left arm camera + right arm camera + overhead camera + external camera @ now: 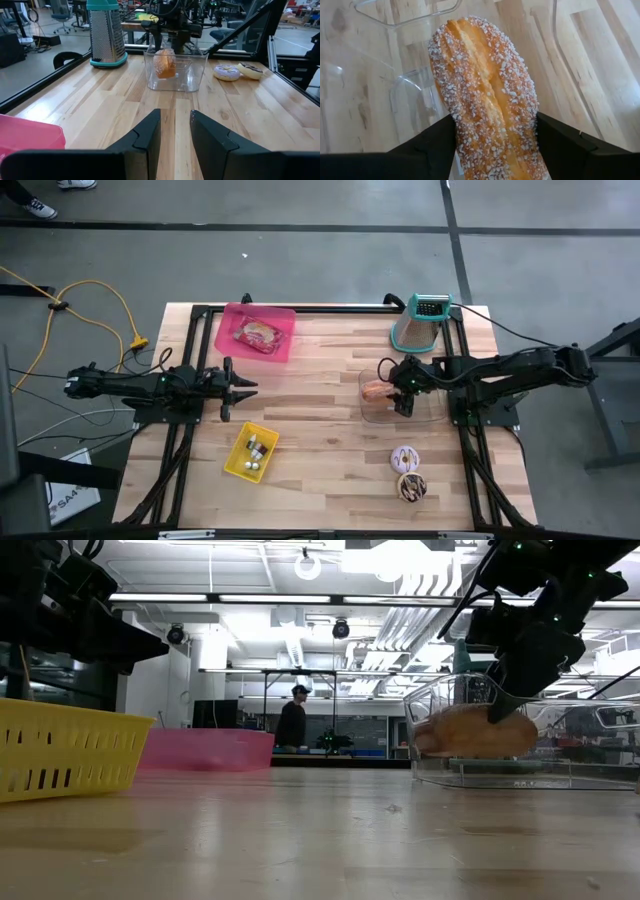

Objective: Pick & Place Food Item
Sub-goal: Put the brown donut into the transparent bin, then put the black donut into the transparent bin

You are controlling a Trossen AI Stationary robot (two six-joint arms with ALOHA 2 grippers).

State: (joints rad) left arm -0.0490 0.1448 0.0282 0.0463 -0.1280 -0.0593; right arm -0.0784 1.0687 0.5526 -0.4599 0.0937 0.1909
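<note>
On the wooden worktop [320,395], the right gripper's [492,142] fingers [427,147] hold up a soft, crumbly sugared pastry [485,95] in the clear box [176,75]; the left gripper [175,132] waits, fingers slightly apart.

Bare wood lies open ahead of my left gripper [175,137] up to the clear container [176,75]. The grater [421,322] stands just beside it; two donuts [407,473] lie nearer.

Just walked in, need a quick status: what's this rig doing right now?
The right gripper is over the clear container with a sugared pastry between its fingers, the pastry held up off the container's floor. The left gripper waits near its own side of the table, fingers slightly apart and empty. Two donuts sit on the table.
</note>
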